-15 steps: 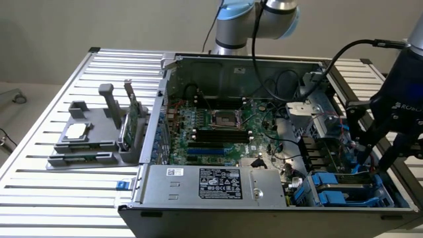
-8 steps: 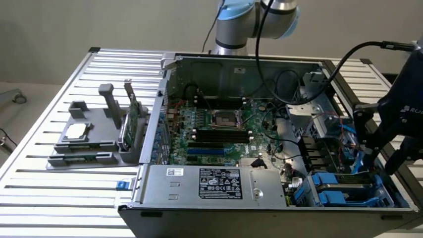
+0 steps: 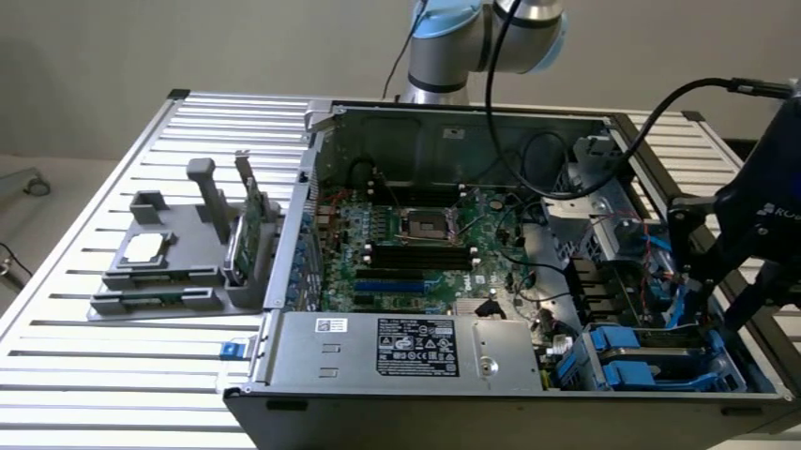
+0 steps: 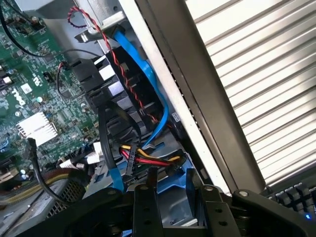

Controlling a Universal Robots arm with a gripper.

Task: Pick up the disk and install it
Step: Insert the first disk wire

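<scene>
The disk (image 4: 173, 216) shows as a grey metal face framed by blue plastic rails, low in the drive bay at the open computer case's corner. My gripper (image 4: 177, 198) has its two black fingers (image 4: 145, 207) standing on either side of it, part open. In the exterior view the gripper (image 3: 716, 319) reaches down into the bay at that view's right front corner of the case, above the blue-framed disk (image 3: 659, 351). The black fingers hide most of the disk.
Red, yellow and black power wires (image 4: 148, 159) and a blue data cable (image 4: 148, 79) cross just ahead of the fingers. The case wall (image 4: 197, 108) runs close alongside. The motherboard (image 3: 414, 244) and power supply (image 3: 400, 352) fill the case. A grey holder (image 3: 188, 262) with a green card stands at the exterior view's left.
</scene>
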